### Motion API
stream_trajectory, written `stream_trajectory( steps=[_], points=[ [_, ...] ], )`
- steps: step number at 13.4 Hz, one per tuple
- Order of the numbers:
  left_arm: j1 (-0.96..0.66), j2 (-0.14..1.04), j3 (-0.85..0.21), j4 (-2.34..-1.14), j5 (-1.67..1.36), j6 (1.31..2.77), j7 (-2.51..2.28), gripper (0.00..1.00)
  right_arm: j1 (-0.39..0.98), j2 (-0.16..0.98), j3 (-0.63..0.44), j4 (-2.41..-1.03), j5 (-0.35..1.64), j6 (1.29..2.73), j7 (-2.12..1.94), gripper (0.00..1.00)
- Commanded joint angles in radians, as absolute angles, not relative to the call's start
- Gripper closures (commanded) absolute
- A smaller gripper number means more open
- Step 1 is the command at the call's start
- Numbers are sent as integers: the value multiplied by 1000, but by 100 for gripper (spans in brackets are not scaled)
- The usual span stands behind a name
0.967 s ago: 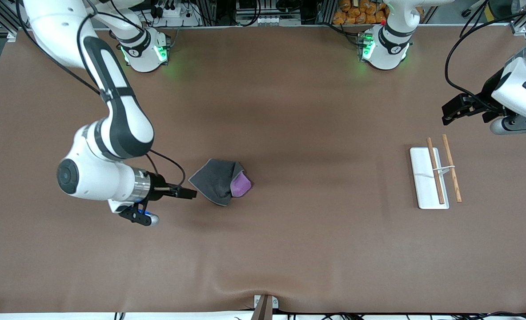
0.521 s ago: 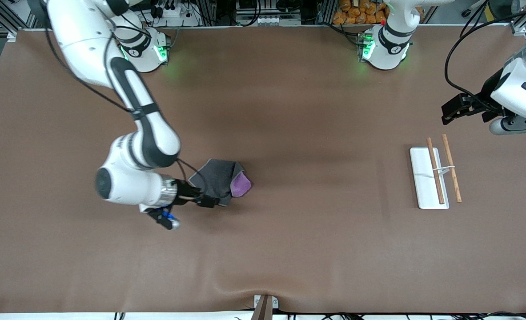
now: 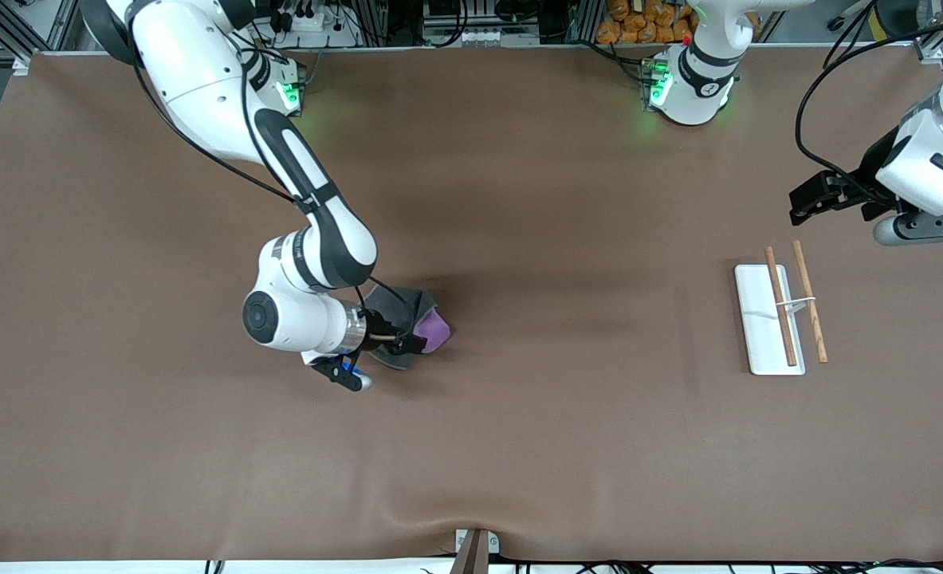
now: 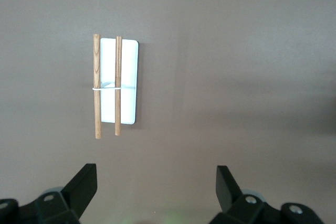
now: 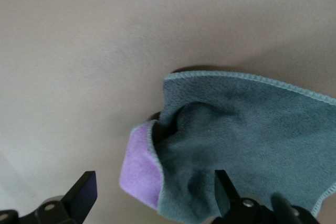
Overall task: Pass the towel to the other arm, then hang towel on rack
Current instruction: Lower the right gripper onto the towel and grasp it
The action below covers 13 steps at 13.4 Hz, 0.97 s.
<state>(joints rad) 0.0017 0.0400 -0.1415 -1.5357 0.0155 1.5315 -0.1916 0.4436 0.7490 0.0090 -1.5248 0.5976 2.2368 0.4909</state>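
The small, soft towel [image 3: 422, 323], dark grey with a purple face folded up, is seen crumpled on the brown table, well apart from the white-based, wooden-rodded rack [image 3: 782, 316]. The right gripper [image 3: 409, 344] is spread open over it, nothing held. The left gripper [image 3: 807, 199], open, waits near the rack. Light, limp cloth is judged; a raised fold should be pinched.

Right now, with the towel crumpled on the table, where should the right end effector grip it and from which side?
Probably the raised grey fold of the towel beside the purple flap, coming from above. It stands proud of the table, so fingers can close across it. The right end effector is open over it.
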Motion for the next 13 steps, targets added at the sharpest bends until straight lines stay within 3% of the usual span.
stream_trajectory(
  steps=[1,4,5,6,13],
  points=[
    [6,38,-144,-1534,15,1522,-170,0,494,768,0,-1540,577,2299,529,24],
    [9,37,-143,-1534,15,1520,-170,0,495,776,0,-1540,577,2304,528,72],
    [11,38,-143,-1535,14,1520,-170,0,497,781,2,-1540,578,2303,529,78],
    [11,40,-143,-1536,15,1520,-170,0,497,781,2,-1540,578,2303,532,98],
    [8,44,-143,-1525,8,1525,-172,0,483,767,3,-1464,592,2231,655,100]
  ],
)
